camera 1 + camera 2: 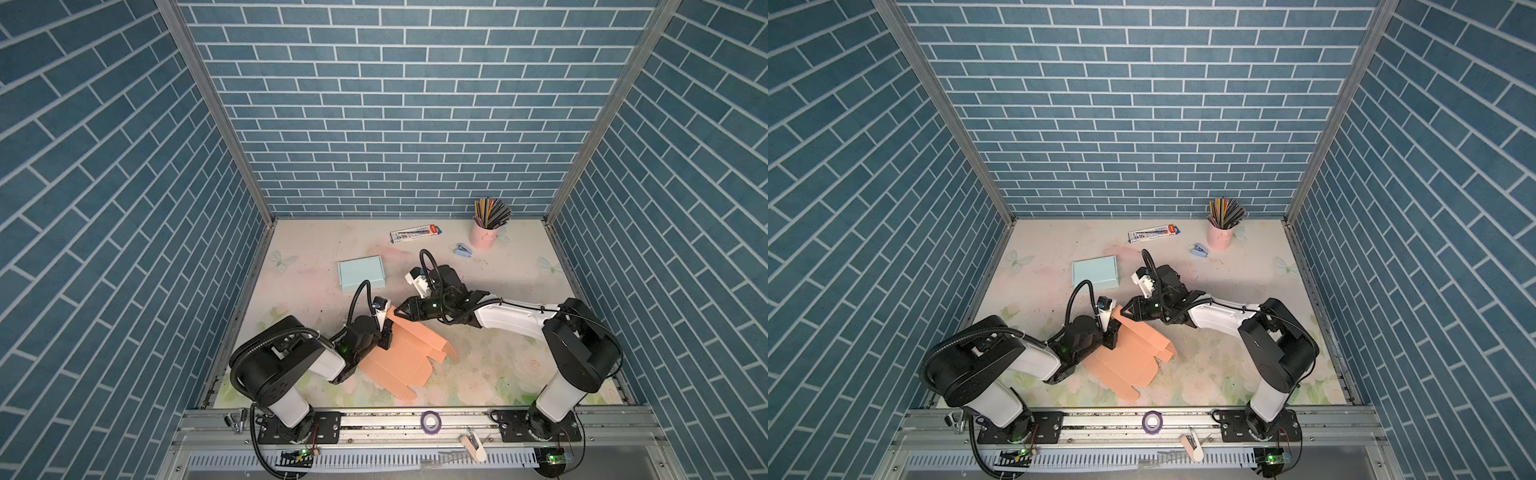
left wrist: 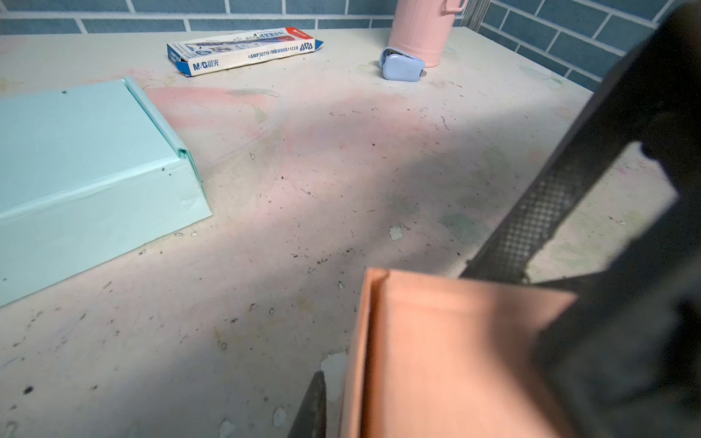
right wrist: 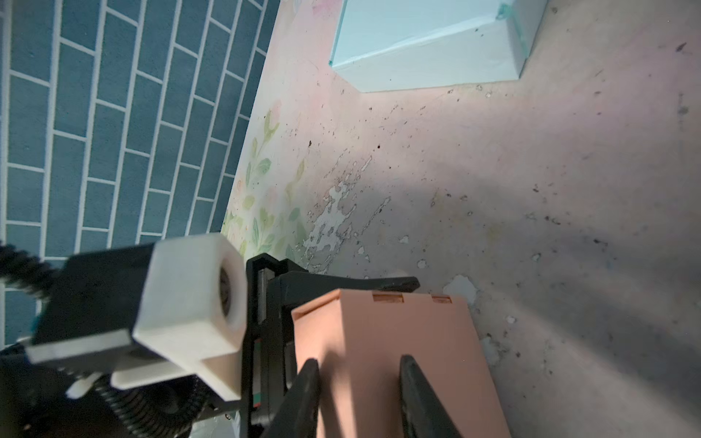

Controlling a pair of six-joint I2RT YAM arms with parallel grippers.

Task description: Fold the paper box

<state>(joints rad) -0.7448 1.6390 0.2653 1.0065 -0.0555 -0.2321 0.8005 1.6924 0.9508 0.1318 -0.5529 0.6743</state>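
Note:
The orange paper box [image 1: 399, 357] [image 1: 1125, 357] lies half folded at the front middle of the table, with one long wall raised along its far right side. My left gripper [image 1: 386, 336] [image 1: 1112, 336] straddles that wall [image 2: 436, 360]. One of its fingertips [image 2: 311, 405] shows a thin gap from the cardboard, and the other is hidden behind it. My right gripper [image 1: 401, 309] [image 1: 1127, 311] reaches across to the wall's far corner. Its jaws [image 3: 358, 375] stand open, with both fingers laid against the orange panel [image 3: 398, 333].
A folded light blue box [image 1: 360, 273] sits just behind the left arm. A pencil carton [image 1: 415, 233], a small blue stapler [image 1: 463, 250] and a pink cup of pencils [image 1: 484, 232] stand near the back wall. A purple tape roll [image 1: 430, 422] lies on the front rail.

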